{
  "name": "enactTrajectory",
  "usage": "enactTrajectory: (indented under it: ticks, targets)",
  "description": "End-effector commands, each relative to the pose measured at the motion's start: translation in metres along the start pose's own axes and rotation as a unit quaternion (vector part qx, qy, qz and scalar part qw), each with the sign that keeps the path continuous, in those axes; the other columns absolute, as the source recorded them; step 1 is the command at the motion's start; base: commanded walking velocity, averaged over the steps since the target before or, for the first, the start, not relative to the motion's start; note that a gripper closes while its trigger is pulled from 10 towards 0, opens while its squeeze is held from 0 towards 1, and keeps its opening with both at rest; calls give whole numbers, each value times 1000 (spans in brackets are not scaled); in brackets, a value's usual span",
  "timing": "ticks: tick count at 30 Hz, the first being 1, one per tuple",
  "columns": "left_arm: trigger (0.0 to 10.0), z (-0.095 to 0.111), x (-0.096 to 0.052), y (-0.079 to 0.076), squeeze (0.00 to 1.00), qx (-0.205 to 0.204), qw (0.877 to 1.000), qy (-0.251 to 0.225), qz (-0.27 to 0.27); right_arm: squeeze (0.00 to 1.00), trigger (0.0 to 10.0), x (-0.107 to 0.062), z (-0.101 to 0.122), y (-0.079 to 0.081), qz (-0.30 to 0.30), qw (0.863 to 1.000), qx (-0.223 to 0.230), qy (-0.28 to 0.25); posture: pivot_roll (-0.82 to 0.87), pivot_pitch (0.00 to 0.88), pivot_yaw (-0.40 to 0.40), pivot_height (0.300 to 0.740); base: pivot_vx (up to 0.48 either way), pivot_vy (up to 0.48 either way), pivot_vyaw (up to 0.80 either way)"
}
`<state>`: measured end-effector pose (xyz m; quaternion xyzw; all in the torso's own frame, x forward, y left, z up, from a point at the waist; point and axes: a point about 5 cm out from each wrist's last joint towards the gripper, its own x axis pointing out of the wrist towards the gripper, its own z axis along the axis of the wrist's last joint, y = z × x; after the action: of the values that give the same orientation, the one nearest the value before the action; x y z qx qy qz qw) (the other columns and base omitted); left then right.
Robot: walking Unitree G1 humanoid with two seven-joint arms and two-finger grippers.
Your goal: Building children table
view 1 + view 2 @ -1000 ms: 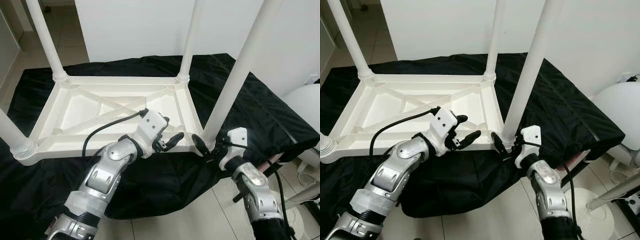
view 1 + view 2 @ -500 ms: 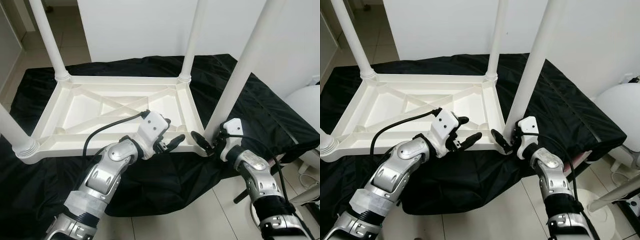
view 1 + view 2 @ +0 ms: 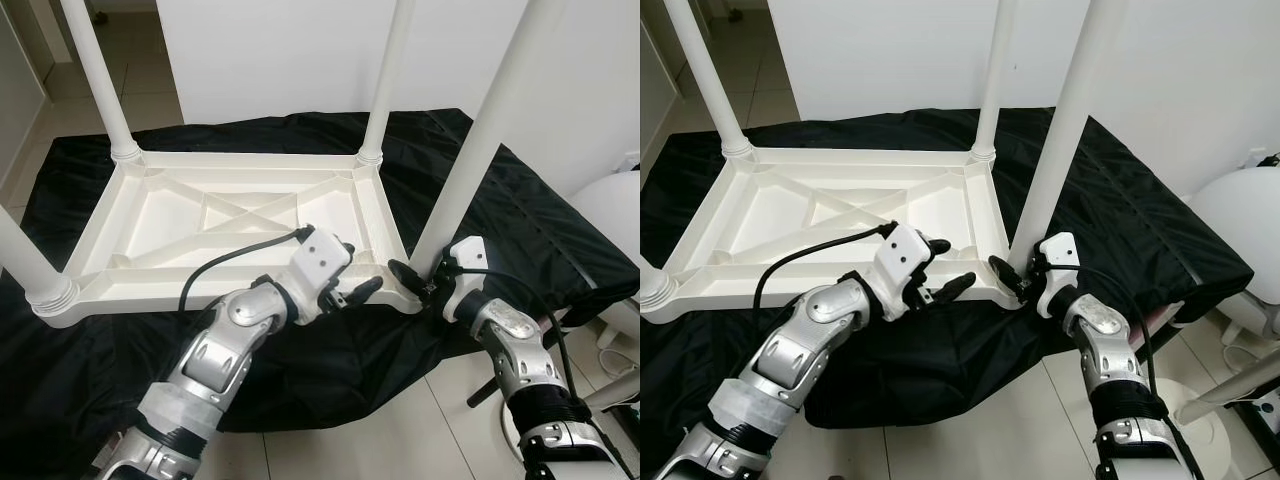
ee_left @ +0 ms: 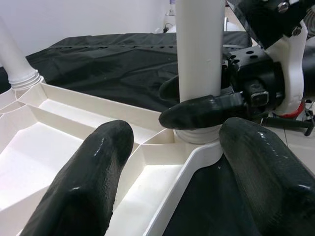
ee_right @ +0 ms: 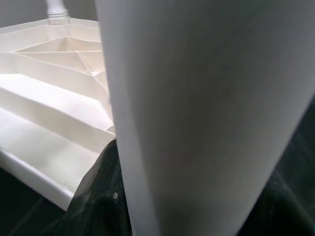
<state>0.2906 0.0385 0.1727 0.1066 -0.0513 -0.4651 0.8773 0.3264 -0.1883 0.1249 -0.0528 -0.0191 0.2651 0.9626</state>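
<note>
Both grippers had closed in on the table's near right corner; right gripper (image 3: 412, 281) clamped the leg (image 3: 470, 170); left gripper (image 3: 352, 292), fingers wide, now hovered above the tabletop rim (image 4: 167, 196).

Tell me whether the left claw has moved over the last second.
Yes. The left claw has shifted toward the robot's right along the near rim of the upturned white table, closing on the corner leg that the right claw grips.

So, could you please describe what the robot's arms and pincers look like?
Both arms are jointed silver metal with black bands. Each wrist carries a white housing; a black cable loops from the left one. The left pincer and right pincer each have two long, rounded, glossy black fingers.
</note>
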Motion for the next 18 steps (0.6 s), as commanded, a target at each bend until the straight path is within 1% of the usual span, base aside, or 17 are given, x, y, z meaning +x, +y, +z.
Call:
enactTrajectory:
  ticks: [1,3,4,6,7,8,10,13,15,17,18]
  targets:
    - [10000,-1,2,-4,0,-2,1000,3,-28,0,10000,-2,-9,1,-19,999,-10,28,-39,0,-30,740,0,0,0]
    - [10000,-1,2,-3,0,-4,1000,4,-26,0,10000,-2,-10,1,-52,998,-2,31,-44,0,-28,740,0,0,0]
    - [10000,-1,2,-3,0,-4,1000,4,-26,0,10000,-2,-10,1,-52,998,-2,31,-44,0,-28,740,0,0,0]
    - [10000,-2,2,-2,0,-7,1000,5,-23,0,10000,-3,-12,0,-103,994,10,33,-53,0,-26,740,0,0,0]
    - [10000,-2,2,-2,0,-7,1000,6,-22,0,10000,-4,-13,0,-118,992,17,33,-55,0,-27,740,0,0,0]
    - [10000,-2,2,-2,0,-7,1000,6,-22,0,10000,-4,-13,0,-118,992,17,33,-55,0,-27,740,0,0,0]
    - [10000,-3,2,-2,0,-8,1000,8,-20,0,10000,-5,-15,2,-149,988,27,36,-56,0,-27,740,0,0,0]
    - [10000,-3,2,-2,0,-9,1000,8,-19,0,10000,-6,-15,3,-161,986,31,37,-59,0,-26,740,0,0,0]
    - [10000,-3,2,-3,0,-9,1000,7,-16,0,10000,-6,-15,9,-212,976,38,38,-65,0,-26,740,0,0,0]
    - [10000,-3,2,-3,0,-9,1000,7,-16,0,10000,-6,-15,9,-212,976,38,38,-65,0,-26,740,0,0,0]
    - [10000,-4,2,-2,0,-9,1000,8,-14,0,10000,-5,-16,14,-253,966,49,39,-66,0,-28,740,0,0,0]
